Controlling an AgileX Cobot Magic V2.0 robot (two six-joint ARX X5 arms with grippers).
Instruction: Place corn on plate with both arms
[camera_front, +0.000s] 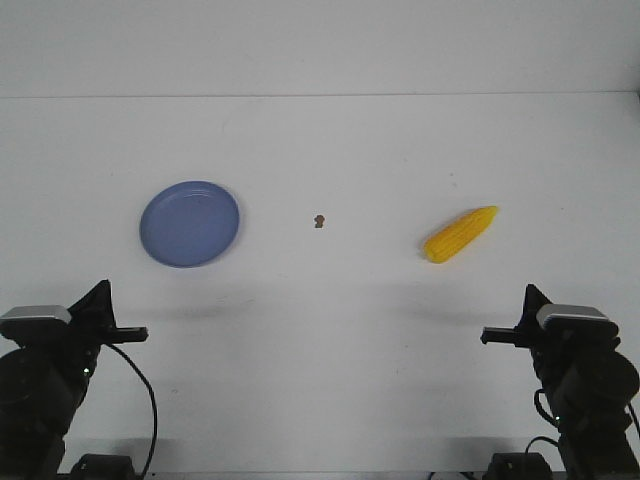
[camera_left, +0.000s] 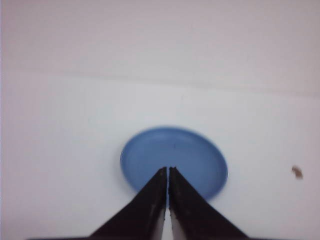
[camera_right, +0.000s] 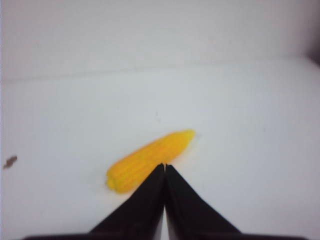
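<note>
White table, seen from the front. A periwinkle-blue plate is set on the robot's left half; round, shallow, nothing is seen lying in it. A yellow corn cob is laid on the right half, well apart from the plate, resting directly on the tabletop. The cob is angled: thick end nearer the robot, tapered tip pointed away and to the right. Between the two, near the middle of the table, a small brown speck is noted, touching neither.

Left arm is held raised at the near left edge, short of the plate. In the left wrist view the left gripper is seen with fingers pressed together, tips meeting, nothing between them; the plate lies just beyond the tips.

Right arm is held raised at the near right edge, short of the cob. In the right wrist view the right gripper is likewise seen pressed together and holding nothing; the corn cob lies just past the tips, untouched. The speck is seen at the frame's margin.
</note>
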